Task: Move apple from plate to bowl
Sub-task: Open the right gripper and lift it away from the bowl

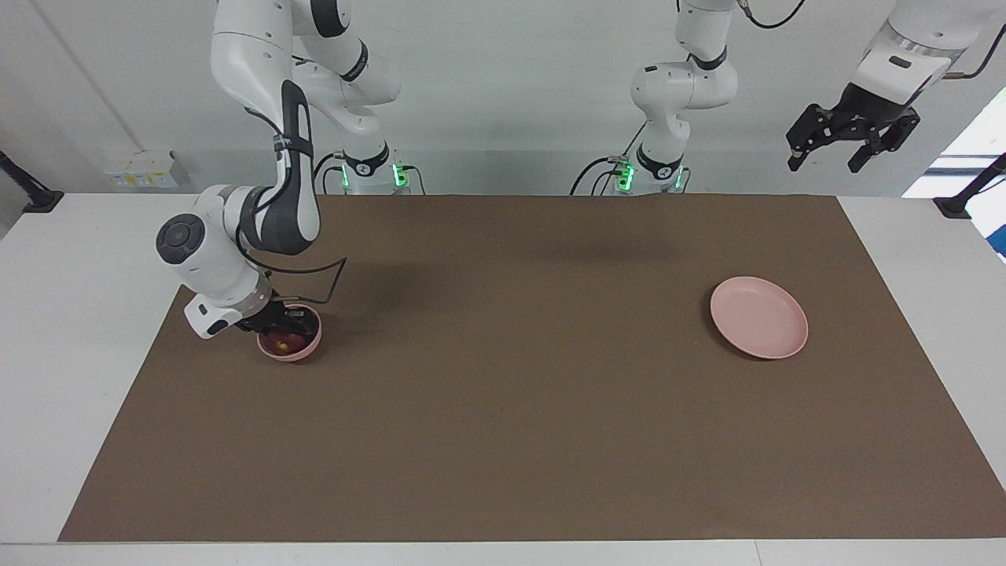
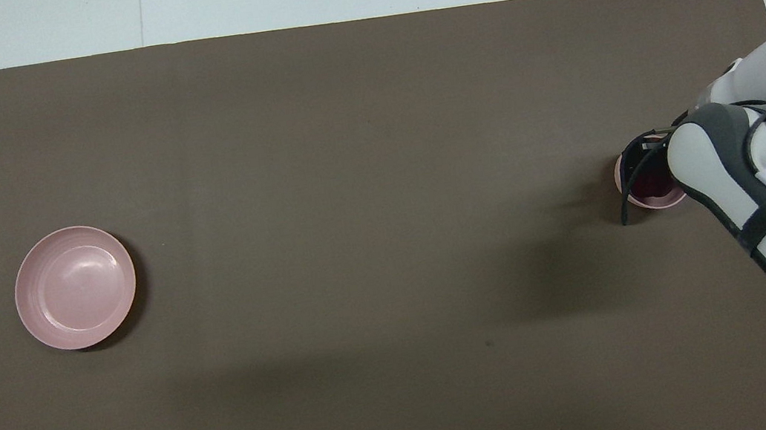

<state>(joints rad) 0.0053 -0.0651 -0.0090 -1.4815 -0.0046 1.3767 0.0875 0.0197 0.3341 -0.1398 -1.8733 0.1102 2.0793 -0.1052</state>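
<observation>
Right pincer (image 1: 277, 324): low at the bowl's rim, on the side toward the right arm's end of the desk; its fingers are well apart. Whether they touch the apple cannot be told from either view.
Right arm: comes down from its base and bends over the bowl, hiding part of it in the overhead view.
Apple (image 1: 284, 343): dark red with a small yellow spot, lying in the bowl.
Bowl (image 1: 302, 350): small, deep, pale pink, upright on the brown mat (image 1: 503, 409), near the right arm's end of the desk.
Cable (image 1: 330, 287): thin black loop hanging from the right arm beside the bowl, on the side nearer to the robots.
Left pincer (image 1: 853, 141): raised high over the left arm's end of the desk, fingers spread wide, holding nothing; this arm waits.
Plate (image 1: 759, 317): wide, shallow, pale pink, with nothing on it, flat on the mat toward the left arm's end, well apart from the bowl.
Desk (image 1: 86, 259): white, with the brown mat covering most of its top.
</observation>
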